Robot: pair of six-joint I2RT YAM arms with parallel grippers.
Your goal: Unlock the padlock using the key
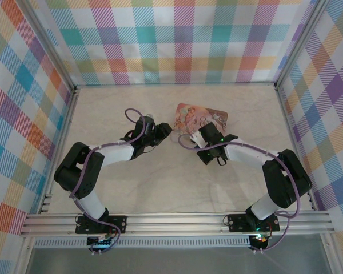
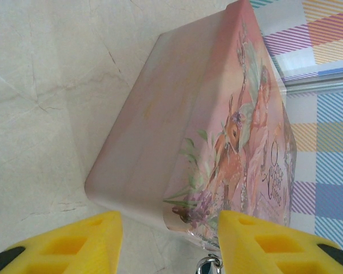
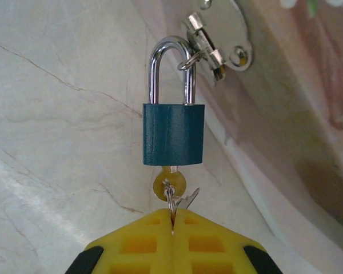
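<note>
Padlock at the turning step, I judge: right jaws closed on the ring of the key (blade already in the lock), shackle shut through the hasp of the tin; left jaws open by the tin. Next needs a wrist twist.

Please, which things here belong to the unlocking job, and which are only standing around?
Job: padlock; key in its keyhole; key ring, pinched by the right gripper, jaws shut; pink tin with its hasp.
Not job: marble table; checked walls.
</note>
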